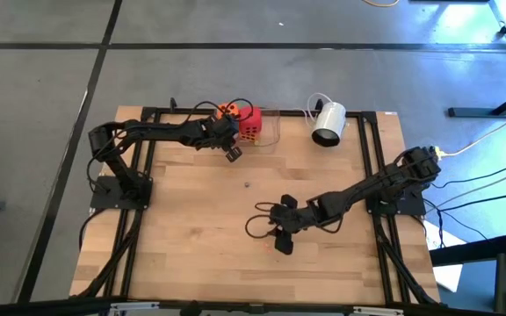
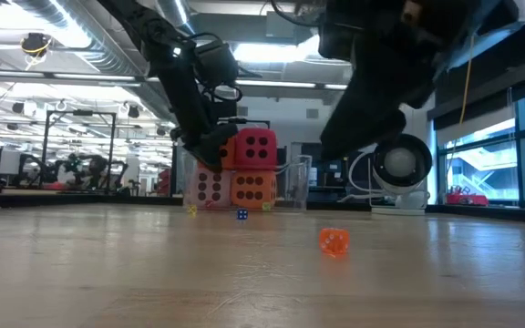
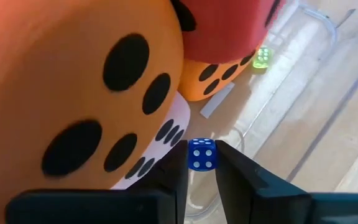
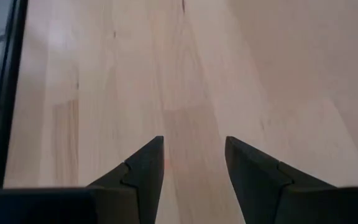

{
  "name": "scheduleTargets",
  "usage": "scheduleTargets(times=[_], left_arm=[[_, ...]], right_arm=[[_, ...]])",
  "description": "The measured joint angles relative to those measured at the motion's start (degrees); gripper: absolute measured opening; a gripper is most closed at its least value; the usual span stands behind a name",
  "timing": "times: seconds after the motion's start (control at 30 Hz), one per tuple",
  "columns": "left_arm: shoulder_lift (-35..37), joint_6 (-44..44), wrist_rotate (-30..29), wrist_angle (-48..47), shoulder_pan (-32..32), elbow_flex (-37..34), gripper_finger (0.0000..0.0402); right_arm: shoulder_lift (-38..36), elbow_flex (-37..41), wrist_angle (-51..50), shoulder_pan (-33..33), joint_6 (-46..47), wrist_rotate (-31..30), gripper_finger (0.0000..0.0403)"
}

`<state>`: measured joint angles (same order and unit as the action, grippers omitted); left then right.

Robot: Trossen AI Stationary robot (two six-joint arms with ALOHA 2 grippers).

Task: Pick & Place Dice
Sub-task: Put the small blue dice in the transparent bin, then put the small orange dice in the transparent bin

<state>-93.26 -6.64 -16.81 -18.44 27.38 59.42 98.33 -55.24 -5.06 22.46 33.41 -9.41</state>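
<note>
The left claw [image 3: 202, 177] is clenched on a tiny blue die [image 3: 201, 154], hanging beside the big dice [image 2: 240, 169] stacked in the clear container [image 1: 269, 128] at upper centre of the high view. All four cubes look placed. The right claw [image 4: 194, 158], released, hovers over bare desk [image 4: 104, 74].

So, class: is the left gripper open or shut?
Shut on a small blue die: in the left wrist view the left gripper's two fingers press its sides, beside the stacked big dice.
</note>
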Motion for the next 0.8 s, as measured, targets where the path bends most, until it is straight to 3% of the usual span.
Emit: scheduleTargets(times=[0.2,0.5,0.8], left_arm=[[-0.12,-0.01,-0.14,-0.1,0.0,0.0,0.0092],[-0.12,-0.06,-0.3,0.23,-0.02,0.0,0.0125],[-0.12,-0.19,-0.19,0.67,-0.04,0.0,0.0128]], right_arm=[[2.22,0.0,1.6,1.03,0.58,-0.02,0.0179],[3.12,-0.04,3.37,1.39,0.63,-0.07,0.0239],[3.12,-0.04,3.32,1.58,-1.67,0.09,0.027]])
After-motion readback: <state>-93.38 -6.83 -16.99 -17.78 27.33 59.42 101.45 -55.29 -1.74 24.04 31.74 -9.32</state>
